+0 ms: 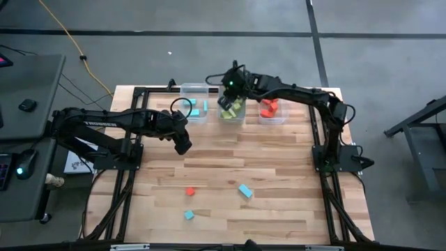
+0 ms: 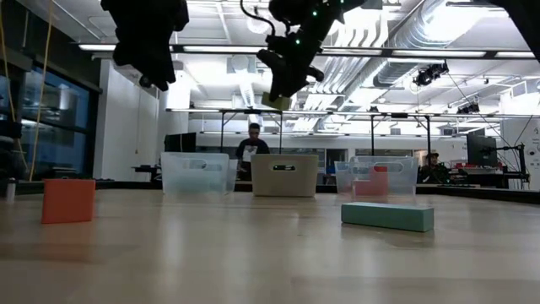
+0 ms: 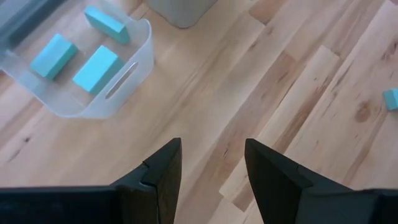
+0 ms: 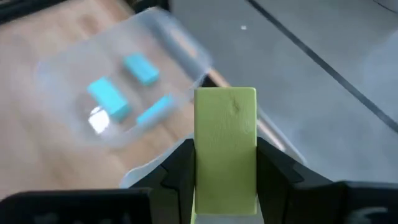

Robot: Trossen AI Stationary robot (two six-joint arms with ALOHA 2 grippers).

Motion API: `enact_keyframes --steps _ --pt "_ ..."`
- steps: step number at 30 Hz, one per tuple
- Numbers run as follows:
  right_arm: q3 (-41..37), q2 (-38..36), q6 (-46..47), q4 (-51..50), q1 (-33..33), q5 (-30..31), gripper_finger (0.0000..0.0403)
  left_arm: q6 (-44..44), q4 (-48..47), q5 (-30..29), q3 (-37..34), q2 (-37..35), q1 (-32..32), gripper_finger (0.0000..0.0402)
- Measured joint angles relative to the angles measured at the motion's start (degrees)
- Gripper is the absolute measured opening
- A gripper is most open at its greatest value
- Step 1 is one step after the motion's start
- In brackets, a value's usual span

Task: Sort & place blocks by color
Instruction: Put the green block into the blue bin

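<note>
Wooden table (image 1: 279, 167): right fingers (image 4: 180, 165) clamp a lime block (image 4: 225, 146); left fingers (image 3: 163, 174) apart, empty; white lettering on the left arm.

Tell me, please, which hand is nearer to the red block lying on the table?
The left. The left hand hangs open above the boards just beyond the red block, while the right hand is far off over the middle bin, holding a green block.

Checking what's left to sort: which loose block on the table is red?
The red block, beside two light blue blocks; it's the only red one outside the bins.
</note>
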Motion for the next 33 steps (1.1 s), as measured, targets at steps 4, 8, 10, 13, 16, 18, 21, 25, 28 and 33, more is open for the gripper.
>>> enact_keyframes --steps 4,8,10,13,16,18,21,25,28,33 --pt "0.0 0.4 4.9 1.7 -1.5 1.7 0.0104 2.5 0.1 0.0 0.0 0.0 0.0 0.0156" --pt "0.0 2.1 10.5 1.5 -2.7 0.2 0.0104 4.9 0.5 0.1 0.0 0.0 0.0 0.0156" --pt "0.0 3.4 12.6 1.4 -3.2 -2.6 0.0104 5.7 1.0 0.1 0.0 0.0 0.0 0.0156" --pt "0.0 5.1 14.9 0.6 -3.3 -4.3 0.0104 6.8 1.2 0.2 0.0 0.0 0.0 0.0157" --pt "0.0 6.5 16.2 -0.1 -3.3 -5.4 0.0104 7.6 1.2 0.2 0.0 0.0 0.0 0.0156" --pt "0.0 7.6 16.4 -0.5 -3.5 -6.8 0.0104 7.6 1.2 0.2 0.0 0.0 0.0 0.0157" --pt "0.0 9.4 16.9 -0.7 -3.8 -8.3 0.0104 7.6 1.2 0.2 0.0 0.0 0.0 0.0157" --pt "0.0 11.8 17.6 -0.9 -4.7 -11.9 0.0104 7.6 1.2 0.2 0.0 0.0 0.0 0.0156" --pt "0.0 13.1 18.4 -1.8 -5.5 -13.6 0.0104 7.6 1.2 0.2 0.0 0.0 0.0 0.0157" --pt "0.0 13.4 18.4 -1.7 -6.3 -14.5 0.0117 7.6 1.1 0.2 0.0 0.0 0.0 0.0156"
